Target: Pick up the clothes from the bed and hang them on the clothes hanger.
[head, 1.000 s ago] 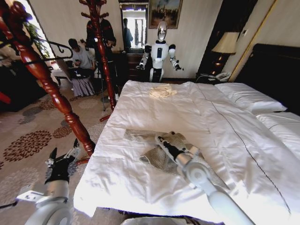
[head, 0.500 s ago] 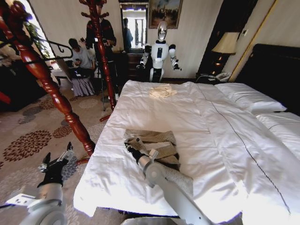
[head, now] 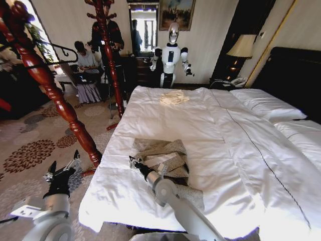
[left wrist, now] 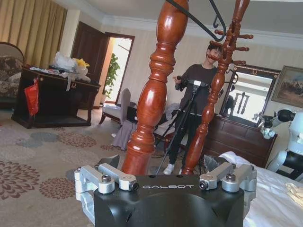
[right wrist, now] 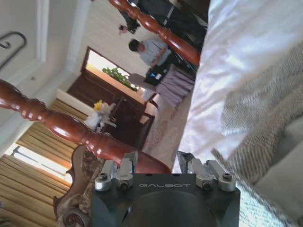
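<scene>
Floral carpet (head: 30,150), cream walls (head: 70,20), lamp (head: 243,46)

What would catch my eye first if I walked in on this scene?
Most likely the big white bed, with a grey herringbone jacket crumpled near its foot and the right gripper reaching onto the jacket's left edge. Next, the carved red wooden coat stand rising beside the bed on the left, with the left gripper hovering open over the carpet near its base. At the bed's far end stands another white robot.

We are in a hotel-style bedroom: a bed (head: 200,120) with pillows (head: 266,104), bedside lamp (head: 243,46), patterned carpet (head: 30,150), curtains (left wrist: 33,42).
</scene>
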Available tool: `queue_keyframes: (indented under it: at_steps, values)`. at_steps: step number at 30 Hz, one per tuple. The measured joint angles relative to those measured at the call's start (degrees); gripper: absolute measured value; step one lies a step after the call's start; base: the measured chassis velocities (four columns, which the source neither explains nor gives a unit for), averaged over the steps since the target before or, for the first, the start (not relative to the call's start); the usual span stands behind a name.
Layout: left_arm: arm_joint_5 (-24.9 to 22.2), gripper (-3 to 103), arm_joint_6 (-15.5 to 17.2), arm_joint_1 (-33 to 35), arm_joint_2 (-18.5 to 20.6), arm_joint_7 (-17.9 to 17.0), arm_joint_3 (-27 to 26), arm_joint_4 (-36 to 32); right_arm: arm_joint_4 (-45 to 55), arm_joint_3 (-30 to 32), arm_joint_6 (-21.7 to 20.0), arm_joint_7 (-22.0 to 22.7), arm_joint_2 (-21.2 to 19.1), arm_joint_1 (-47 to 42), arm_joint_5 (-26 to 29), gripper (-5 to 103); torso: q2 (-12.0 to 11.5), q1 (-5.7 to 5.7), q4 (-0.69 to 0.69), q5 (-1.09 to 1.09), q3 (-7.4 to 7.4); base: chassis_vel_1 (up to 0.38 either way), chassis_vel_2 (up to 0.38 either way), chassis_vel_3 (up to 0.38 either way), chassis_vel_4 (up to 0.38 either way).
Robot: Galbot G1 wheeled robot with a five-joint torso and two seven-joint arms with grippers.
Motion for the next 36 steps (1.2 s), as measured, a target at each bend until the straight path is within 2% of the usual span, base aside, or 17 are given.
queue_keyframes:
  at_steps: [1, 3, 4, 5, 6, 8, 9, 10, 11, 12, 14, 17, 21, 24, 25, 27, 36]
  values:
    - [0.0, 100, 0.0, 0.0, 0.0, 0.0, 0.0, 0.0, 0.0, 0.0, 0.0, 0.0, 0.0, 0.0, 0.0, 50, 0.0, 0.0, 0.0, 0.0, 0.0, 0.0, 0.0, 0.0, 0.0]
    - [0.1, 100, 0.0, -0.1, 0.0, 0.0, 0.1, 0.0, 3.4, 2.9, -0.1, 1.2, -2.1, -1.0, -0.5, 61, 0.0, 0.0, 0.0, 0.0, 0.0, 0.0, 0.0, 0.0, 0.0]
    - [0.2, 100, -0.1, -0.2, 0.0, 0.0, 0.3, 0.0, 4.5, 4.9, -1.4, 3.9, -3.2, -1.1, -0.6, 61, 0.0, 0.0, -0.01, 0.01, 0.0, 0.0, 0.0, 0.0, 0.0]
    - [0.2, 100, -0.1, -0.2, 0.0, 0.0, 0.3, 0.0, 4.5, 4.9, -1.4, 3.9, -3.2, -1.1, -0.6, 61, 0.0, 0.0, -0.01, 0.01, 0.0, 0.0, 0.0, 0.0, 0.0]
    - [0.5, 100, -0.1, -0.2, -0.1, 0.0, 0.5, 0.0, 5.4, 7.6, -3.8, 7.7, -5.1, -1.0, -0.5, 66, 0.0, 0.0, 0.0, 0.01, 0.0, 0.0, 0.0, 0.0, 0.0]
    - [1.3, 100, -0.2, -0.2, -0.4, 0.0, 1.1, 0.0, 6.0, 11.5, -7.0, 11.6, -10.2, -0.6, 0.3, 78, 0.0, 0.0, 0.0, 0.01, 0.0, 0.0, 0.0, 0.0, 0.0]
    - [1.8, 100, -0.2, -0.3, -0.5, 0.1, 1.4, 0.0, 6.2, 13.3, -8.7, 13.0, -13.1, -0.5, 0.8, 82, 0.0, 0.0, -0.01, 0.01, 0.0, 0.0, 0.0, 0.0, 0.0]
    - [1.8, 100, -0.2, -0.3, -0.5, 0.1, 1.4, 0.0, 6.2, 13.3, -8.7, 13.0, -13.1, -0.5, 0.8, 82, 0.0, 0.0, -0.01, 0.01, 0.0, 0.0, 0.0, 0.0, 0.0]
    - [2.6, 100, -0.2, -0.4, -0.7, 0.1, 1.7, 0.4, 6.6, 14.7, -11.0, 14.5, -16.1, -0.4, 1.7, 88, 0.0, 0.0, -0.03, 0.02, 0.0, 0.0, 0.0, 0.0, 0.0]
    - [3.3, 100, -0.2, -0.6, -0.7, 0.0, 2.0, 0.9, 6.9, 15.5, -12.6, 15.5, -18.1, -0.4, 2.3, 88, 0.0, 0.0, -0.03, 0.02, 0.0, 0.0, 0.0, 0.0, 0.0]
    - [4.5, 100, 0.4, -0.4, -0.8, -0.2, 2.7, 1.8, 6.8, 16.1, -14.3, 16.3, -20.5, -0.2, 2.7, 97, 0.0, 0.0, -0.03, 0.01, 0.0, 0.0, 0.0, 0.0, 0.0]
    - [6.2, 100, 0.2, 0.3, -1.1, 0.3, 3.8, 3.3, 4.6, 16.1, -14.4, 15.5, -21.7, 1.0, 1.6, 100, 0.0, 0.0, 0.0, 0.0, 0.0, 0.0, 0.0, 0.0, 0.0]
    - [7.2, 100, -1.6, 0.5, -2.0, 1.5, 4.7, 5.8, 0.5, 15.6, -13.2, 13.2, -21.1, 3.2, -2.3, 100, 0.0, 0.0, 0.0, 0.01, 0.0, 0.0, 0.0, 0.0, 0.0]
    - [6.5, 100, -2.1, -0.2, -1.9, 2.4, 4.6, 7.3, -3.1, 13.5, -12.6, 10.4, -20.4, 5.4, -8.3, 100, 0.0, 0.0, 0.0, -0.01, 0.0, 0.0, 0.0, 0.0, 0.0]
    - [6.5, 100, -2.1, -0.2, -1.9, 2.4, 4.6, 7.3, -3.1, 13.5, -12.6, 10.4, -20.4, 5.4, -8.3, 100, 0.0, 0.0, 0.0, -0.01, 0.0, 0.0, 0.0, 0.0, 0.0]
    - [6.3, 100, -2.1, -0.6, -1.5, 2.5, 4.1, 7.7, -4.6, 11.5, -12.6, 8.7, -20.3, 6.3, -11.7, 100, 0.0, 0.0, 0.0, -0.01, 0.0, 0.0, 0.0, 0.0, 0.0]
    - [5.6, 100, -1.8, -0.8, -0.4, 2.3, 3.2, 7.4, -3.9, 8.0, -17.2, 8.6, -21.1, 4.1, -18.8, 100, 0.0, 0.0, -0.01, -0.01, 0.0, 0.0, 0.0, 0.0, 0.0]
